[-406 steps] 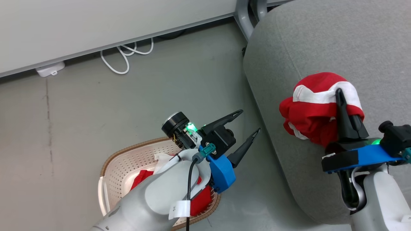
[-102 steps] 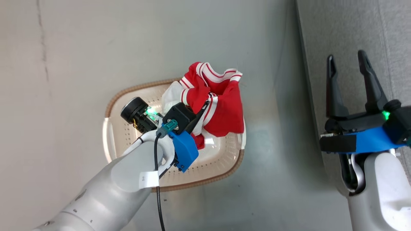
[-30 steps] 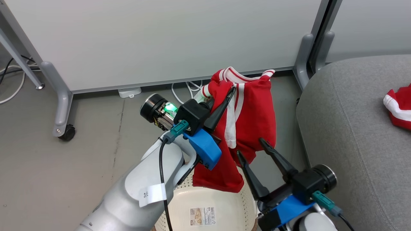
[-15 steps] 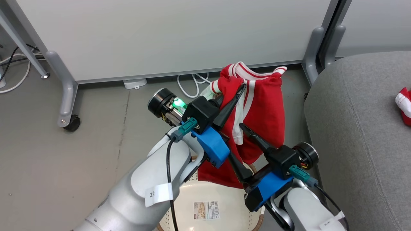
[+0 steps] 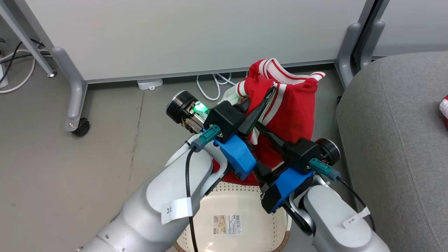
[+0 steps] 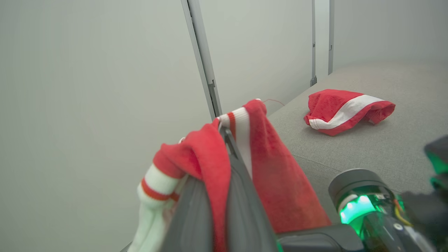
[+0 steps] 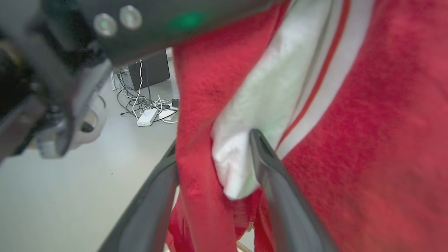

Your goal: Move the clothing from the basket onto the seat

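Jaws first: your left gripper has its two fingers pressed together on the top edge of a red garment with white stripes. The cloth hangs down from that pinch, held up above the basket. The hem drops behind both grippers, so you cannot tell whether it touches the basket's rim.

Your right gripper sits just beside the left one, lower and nearer the seat. Its fingers stand apart, one on each side of a hanging fold of red and white cloth. In the right wrist view the fold fills the gap between them, and they are not squeezed onto it.

The basket is cream, perforated plastic, and its bottom shows a barcode label. The grey seat stands to the right of the basket. A second garment, red with a white band, lies crumpled on its top, well apart from the one you hold. Behind the basket a pale partition panel rests on grey legs, with white cables on the floor at its foot.
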Motion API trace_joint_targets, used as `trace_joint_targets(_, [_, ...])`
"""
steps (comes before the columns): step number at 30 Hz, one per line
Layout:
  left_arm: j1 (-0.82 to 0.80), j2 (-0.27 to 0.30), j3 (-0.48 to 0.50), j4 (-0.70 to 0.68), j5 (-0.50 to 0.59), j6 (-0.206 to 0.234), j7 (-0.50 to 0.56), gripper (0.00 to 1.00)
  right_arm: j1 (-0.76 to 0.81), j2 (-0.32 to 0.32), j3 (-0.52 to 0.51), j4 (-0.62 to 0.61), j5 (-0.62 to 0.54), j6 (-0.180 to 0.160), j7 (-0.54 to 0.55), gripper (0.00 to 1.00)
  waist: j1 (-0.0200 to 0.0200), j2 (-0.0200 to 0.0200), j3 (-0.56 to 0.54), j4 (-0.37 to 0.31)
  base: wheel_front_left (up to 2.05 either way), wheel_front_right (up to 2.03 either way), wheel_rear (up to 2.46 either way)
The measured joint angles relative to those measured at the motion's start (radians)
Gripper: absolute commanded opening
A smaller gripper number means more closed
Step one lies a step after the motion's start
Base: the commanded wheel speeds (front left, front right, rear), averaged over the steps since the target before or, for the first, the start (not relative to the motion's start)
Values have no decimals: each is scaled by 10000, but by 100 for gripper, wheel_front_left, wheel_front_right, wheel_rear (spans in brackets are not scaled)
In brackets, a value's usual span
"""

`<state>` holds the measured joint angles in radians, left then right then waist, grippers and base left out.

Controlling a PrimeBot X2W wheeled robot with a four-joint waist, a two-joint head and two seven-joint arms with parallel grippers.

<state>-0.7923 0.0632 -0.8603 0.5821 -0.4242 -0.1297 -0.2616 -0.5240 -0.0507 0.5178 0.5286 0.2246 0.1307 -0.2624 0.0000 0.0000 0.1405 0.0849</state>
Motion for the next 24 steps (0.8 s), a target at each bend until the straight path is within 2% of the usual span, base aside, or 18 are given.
trace_joint_targets(1, [0, -8, 2, -4, 0, 0, 0, 0, -41, 0, -13, 61, 8, 0, -2, 0, 0, 0, 3, 1, 0, 0, 0])
trace_joint_targets(23, [1, -46, 84, -13, 31, 0, 0, 0, -171, 0, -67, 309, 128, 0, -2, 0, 0, 0, 9, -73, 0, 0, 0])
trace_joint_targets(24, [1, -46, 94, -10, 31, 0, 0, 14, -171, 0, -67, 309, 136, 0, -2, 0, 0, 0, 12, -80, 0, 0, 0])
